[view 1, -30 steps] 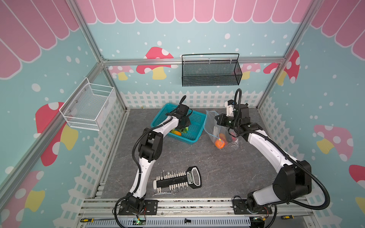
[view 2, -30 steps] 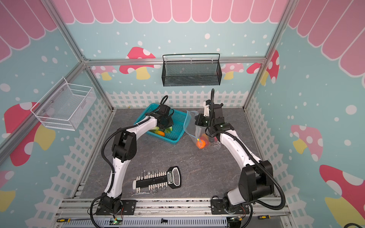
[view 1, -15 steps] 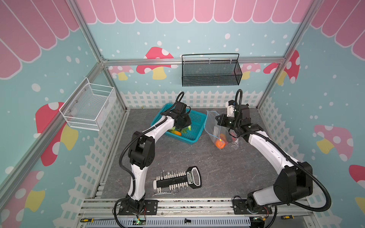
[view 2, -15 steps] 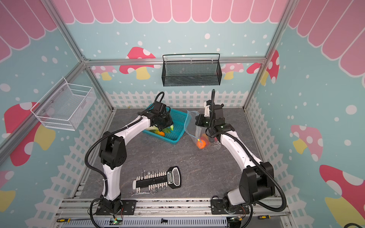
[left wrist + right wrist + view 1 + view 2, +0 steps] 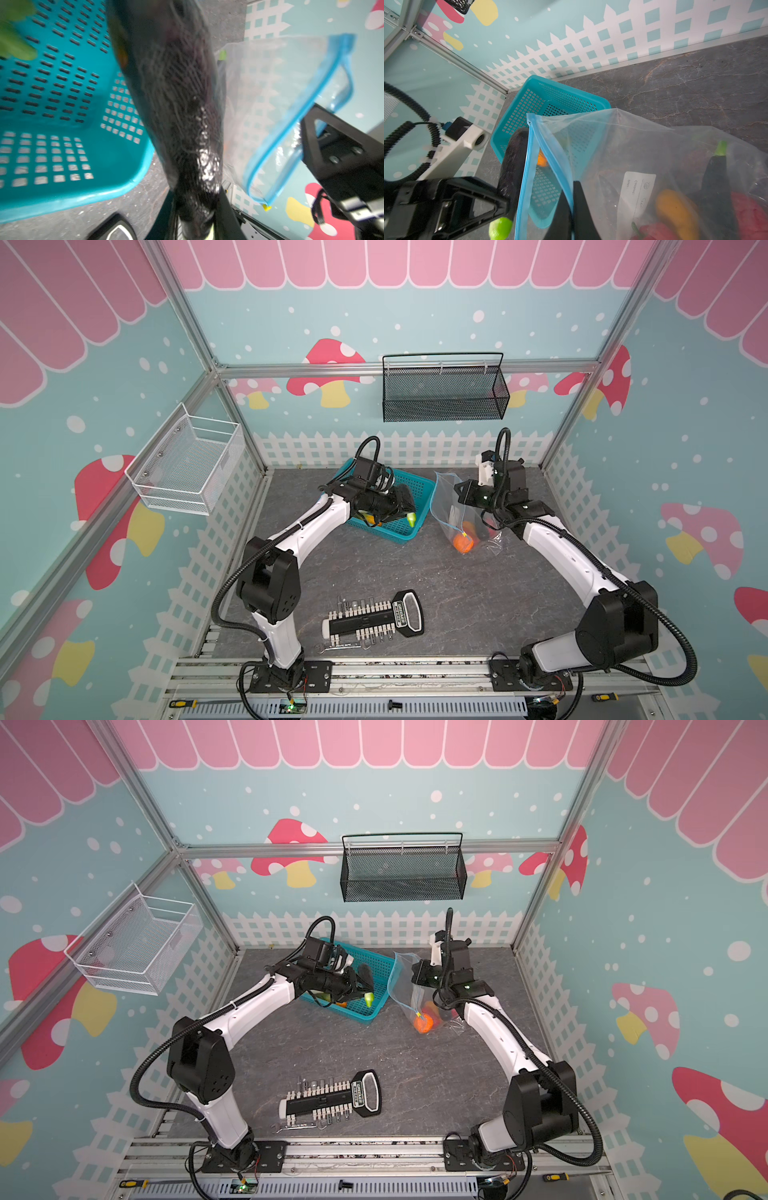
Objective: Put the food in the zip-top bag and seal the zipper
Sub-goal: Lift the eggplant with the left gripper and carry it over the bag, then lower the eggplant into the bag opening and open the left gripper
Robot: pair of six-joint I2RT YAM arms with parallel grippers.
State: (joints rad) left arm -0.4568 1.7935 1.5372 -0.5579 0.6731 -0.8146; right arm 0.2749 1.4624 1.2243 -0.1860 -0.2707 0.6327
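left end effector [image 5: 395,508]: grips dark-purple piece [image 5: 182,104] | right end effector [image 5: 572,188]: pinches clear bag [image 5: 643,145]

Both top views: bright, even overhead light, soft shadows, sharp, edges bowed. Left wrist view: motion blur. The dark purple eggplant [image 5: 180,99] in the left gripper [image 5: 400,502] is out of focus, with white glare near the jaws. Right wrist view is sharper; the zip-top bag [image 5: 643,145] past the right gripper [image 5: 572,193] shows faint sheen.

Left jaws with eggplant [image 5: 182,104] nearer zip-top bag [image 5: 446,499]
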